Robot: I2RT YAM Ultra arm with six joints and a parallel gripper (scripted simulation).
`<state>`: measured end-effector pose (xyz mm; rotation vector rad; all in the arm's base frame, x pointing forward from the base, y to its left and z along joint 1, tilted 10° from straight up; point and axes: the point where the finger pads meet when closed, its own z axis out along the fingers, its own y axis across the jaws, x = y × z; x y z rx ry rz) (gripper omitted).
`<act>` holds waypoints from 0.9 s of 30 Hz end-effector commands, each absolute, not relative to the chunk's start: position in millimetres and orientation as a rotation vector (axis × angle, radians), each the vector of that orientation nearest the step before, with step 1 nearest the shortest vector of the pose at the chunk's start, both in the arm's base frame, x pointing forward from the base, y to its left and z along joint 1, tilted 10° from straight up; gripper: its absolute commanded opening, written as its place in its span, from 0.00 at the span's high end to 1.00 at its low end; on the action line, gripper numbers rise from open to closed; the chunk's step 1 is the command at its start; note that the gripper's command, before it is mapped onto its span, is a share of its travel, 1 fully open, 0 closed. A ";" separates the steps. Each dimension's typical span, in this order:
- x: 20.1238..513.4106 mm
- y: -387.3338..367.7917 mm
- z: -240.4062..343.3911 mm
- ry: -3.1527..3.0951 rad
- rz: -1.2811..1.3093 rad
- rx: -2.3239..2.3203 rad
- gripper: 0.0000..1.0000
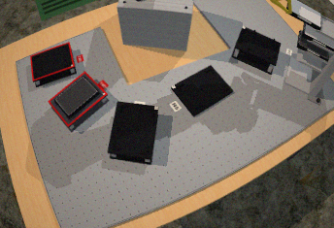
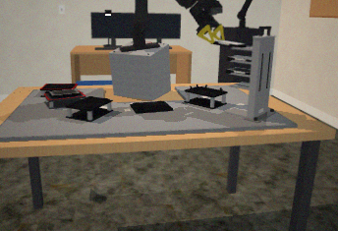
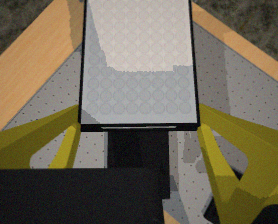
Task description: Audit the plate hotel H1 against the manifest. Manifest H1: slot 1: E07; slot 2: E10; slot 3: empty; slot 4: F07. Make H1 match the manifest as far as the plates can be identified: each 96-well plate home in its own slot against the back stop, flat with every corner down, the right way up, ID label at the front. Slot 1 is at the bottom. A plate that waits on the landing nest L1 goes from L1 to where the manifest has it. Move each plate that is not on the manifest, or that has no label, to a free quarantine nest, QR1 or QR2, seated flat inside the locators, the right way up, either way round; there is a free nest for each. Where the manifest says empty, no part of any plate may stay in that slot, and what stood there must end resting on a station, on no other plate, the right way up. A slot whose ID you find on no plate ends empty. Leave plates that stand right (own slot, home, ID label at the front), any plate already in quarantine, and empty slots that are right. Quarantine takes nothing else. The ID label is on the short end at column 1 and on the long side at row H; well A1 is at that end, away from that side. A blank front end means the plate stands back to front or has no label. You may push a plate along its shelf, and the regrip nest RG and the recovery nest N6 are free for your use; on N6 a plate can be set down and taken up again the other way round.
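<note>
A pale 96-well plate (image 1: 307, 13) (image 2: 233, 43) (image 3: 140, 90) is level at the top front of the hotel H1 (image 1: 318, 87) (image 2: 261, 78). My gripper (image 1: 288, 5) (image 2: 216, 39) (image 3: 138, 111) is shut on its near end, a fingertip against each long side with no gap visible. A thin pale strip shows on that end, with no readable ID. Lower shelves hold pale plates (image 2: 239, 58) (image 2: 240, 71); their IDs are unreadable. One red-rimmed quarantine nest (image 1: 52, 61) holds no visible plate; the other bears a dark grey plate (image 1: 78, 98).
The flat nest N6 (image 1: 201, 90) (image 2: 151, 106) lies mid-table. A raised black nest (image 1: 133, 131) (image 2: 89, 103) stands left of it. Another raised black nest (image 1: 257, 48) (image 2: 205, 91) with small pegs stands near the hotel. The grey pedestal (image 1: 155, 25) (image 2: 140, 74) stands behind them.
</note>
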<state>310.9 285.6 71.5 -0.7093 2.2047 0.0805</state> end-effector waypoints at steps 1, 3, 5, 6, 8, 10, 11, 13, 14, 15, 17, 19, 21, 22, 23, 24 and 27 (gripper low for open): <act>323.7 298.0 100.0 2.138 0.128 -0.673 0.14; 323.6 298.9 88.2 2.158 0.113 -0.690 0.14; 325.2 299.2 88.3 2.158 0.114 -0.688 0.14; 326.3 299.3 93.2 2.149 0.120 -0.681 0.14; 327.3 299.9 90.8 2.153 0.115 -0.684 0.14; 327.7 301.1 87.2 2.159 0.113 -0.690 0.14; 328.4 301.7 91.6 2.151 0.120 -0.685 0.14; 330.3 301.5 91.8 2.150 0.117 -0.682 0.14; 330.3 301.5 91.8 2.150 0.117 -0.682 0.14; 330.3 301.5 91.8 2.150 0.117 -0.682 0.14; 330.4 302.8 86.7 2.158 0.112 -0.691 0.14; 333.2 302.1 91.2 2.151 0.117 -0.680 0.14; 333.6 303.5 91.4 2.149 0.117 -0.682 0.14; 333.2 304.4 86.3 2.158 0.112 -0.690 0.14; 333.5 305.0 86.1 2.158 0.113 -0.691 0.14; 334.5 305.2 88.7 2.153 0.117 -0.688 0.14; 337.8 304.2 86.8 2.157 0.110 -0.683 0.14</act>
